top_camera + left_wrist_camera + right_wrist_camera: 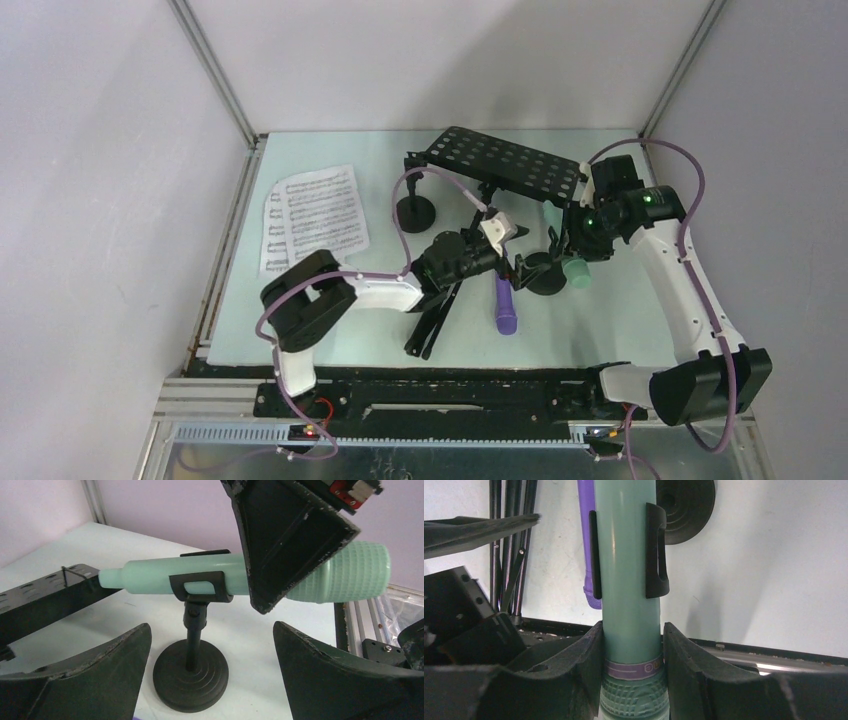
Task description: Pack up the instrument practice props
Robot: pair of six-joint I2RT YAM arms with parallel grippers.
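The mint-green microphone (630,575) lies level in the clip (656,550) of a short black round-based holder (191,675). My right gripper (631,630) is shut on it just behind the ribbed head (350,572). My left gripper (211,626) is open and well above the table, its fingers pointing toward that holder without touching it. The purple microphone (505,308) lies flat on the table. The black music rack's perforated plate (505,160) is at the back, and its folded legs (435,320) reach toward the front. Sheet-music pages (315,215) lie at the left. A second holder (417,212) stands beside them.
Enclosure walls close in the back and both sides. A metal rail (225,250) runs along the table's left edge, and a black mounting bar (450,395) along the front. Purple cables (405,205) loop over both arms.
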